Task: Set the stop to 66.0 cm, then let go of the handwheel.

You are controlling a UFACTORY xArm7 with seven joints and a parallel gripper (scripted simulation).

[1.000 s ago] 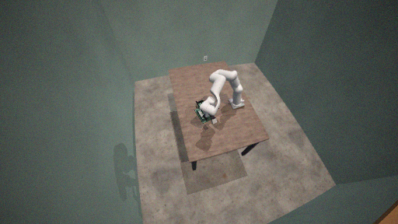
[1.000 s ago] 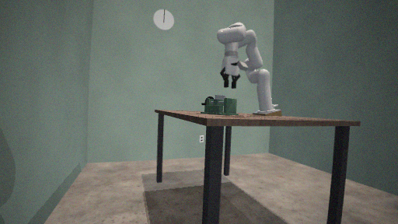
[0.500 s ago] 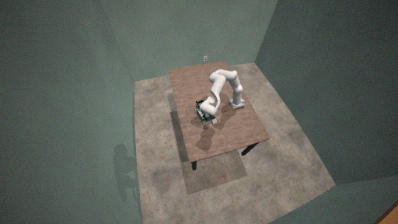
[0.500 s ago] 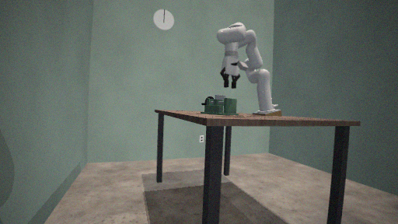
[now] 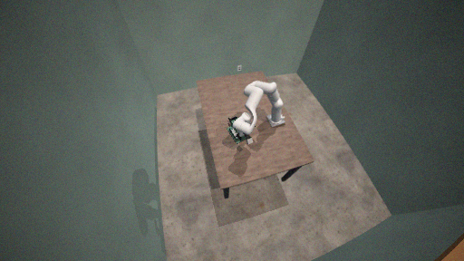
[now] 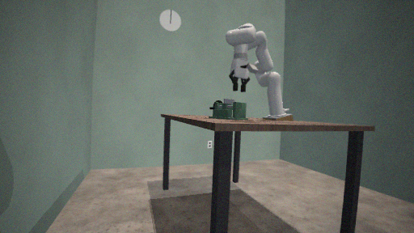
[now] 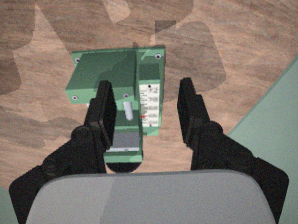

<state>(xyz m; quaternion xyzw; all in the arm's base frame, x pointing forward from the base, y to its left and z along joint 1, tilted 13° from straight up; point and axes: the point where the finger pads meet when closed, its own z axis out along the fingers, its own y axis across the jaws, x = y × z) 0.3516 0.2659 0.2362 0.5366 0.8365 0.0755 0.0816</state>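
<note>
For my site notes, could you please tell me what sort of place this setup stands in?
Probably a plain test room rather than a workshop: bare green walls with a wall clock, a concrete-like floor, and one wooden table carrying only the white arm and a small green stop fixture.

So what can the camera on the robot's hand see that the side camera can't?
Only the wrist view shows the white scale strip with its markings on top of the green device, seen from straight above. Only the exterior view shows the clock, the table legs, the whole arm, and the gap between the gripper and the device. Both show the open, empty gripper above the green device on the wooden table.
</note>
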